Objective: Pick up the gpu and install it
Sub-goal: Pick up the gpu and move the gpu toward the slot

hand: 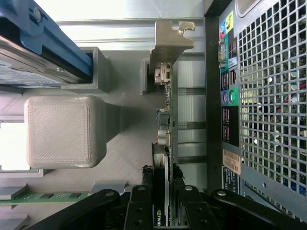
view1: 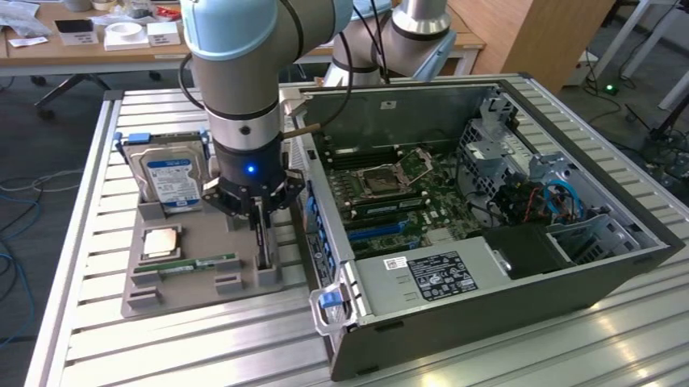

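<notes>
While the wrist view shows jaws seemingly clamped on the gpu (hand: pixel 162 165), the exterior view sets it over a tray (view1: pixel 183 292).

You are looking at an arm (view1: pixel 242 72) that is wearing silver-grey tube sections and pale blue joint caps, with a black cable (view1: pixel 190 81) trailing beside it. A small blue light (view1: pixel 250 169) is glowing on its dark wrist. Its gripper (hand: pixel 163 191) is showing black linked fingers (hand: pixel 139 211) with round fasteners.

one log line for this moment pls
phase: grasp | gripper: shut on gpu | gpu: on edge in gray holder | pc case: open
</notes>
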`<state>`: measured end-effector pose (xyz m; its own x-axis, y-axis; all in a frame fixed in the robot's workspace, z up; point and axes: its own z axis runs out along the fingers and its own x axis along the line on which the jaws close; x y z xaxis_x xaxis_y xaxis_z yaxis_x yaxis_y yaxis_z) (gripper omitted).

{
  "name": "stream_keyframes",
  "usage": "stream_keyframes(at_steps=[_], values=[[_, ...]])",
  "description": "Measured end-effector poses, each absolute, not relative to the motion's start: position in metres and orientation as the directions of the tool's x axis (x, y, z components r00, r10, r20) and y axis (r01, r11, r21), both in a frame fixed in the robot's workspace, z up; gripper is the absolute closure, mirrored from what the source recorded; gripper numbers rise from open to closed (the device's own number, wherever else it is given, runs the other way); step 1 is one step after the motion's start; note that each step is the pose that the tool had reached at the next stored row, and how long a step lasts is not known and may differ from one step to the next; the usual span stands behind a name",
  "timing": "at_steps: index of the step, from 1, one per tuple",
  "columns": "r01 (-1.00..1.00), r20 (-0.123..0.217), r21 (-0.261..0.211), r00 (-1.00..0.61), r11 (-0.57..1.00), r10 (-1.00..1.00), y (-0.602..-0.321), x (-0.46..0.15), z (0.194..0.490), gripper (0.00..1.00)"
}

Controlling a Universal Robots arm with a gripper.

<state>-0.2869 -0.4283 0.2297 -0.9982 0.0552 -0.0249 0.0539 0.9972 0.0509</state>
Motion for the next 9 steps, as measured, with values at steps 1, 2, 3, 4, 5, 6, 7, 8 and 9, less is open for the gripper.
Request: stream_keyframes(at_steps=[1, 2, 3, 4, 5, 6, 7, 8, 9], values=[[0.054, -0.025, 0.051, -0.998, 0.997, 0.055, -0.428, -0.287, 0.23, 0.74], [0.054, -0.025, 0.051, -0.998, 0.997, 0.055, -0.428, -0.287, 0.23, 0.74], [0.054, -0.024, 0.05, -0.998, 0.997, 0.055, -0.428, -0.287, 0.231, 0.74], [0.054, -0.025, 0.05, -0.998, 0.997, 0.055, -0.428, -0.287, 0.232, 0.74], [0.054, -0.025, 0.05, -0.998, 0.997, 0.055, -0.428, -0.287, 0.233, 0.74], [0.054, -0.025, 0.05, -0.998, 0.997, 0.055, -0.428, -0.287, 0.235, 0.74], [0.054, -0.025, 0.05, -0.998, 0.997, 0.055, -0.428, -0.287, 0.236, 0.74], [0.054, -0.025, 0.05, -0.998, 0.997, 0.055, -0.428, -0.287, 0.238, 0.74], [0.054, -0.025, 0.05, -0.998, 0.997, 0.055, -0.428, -0.287, 0.24, 0.74]])
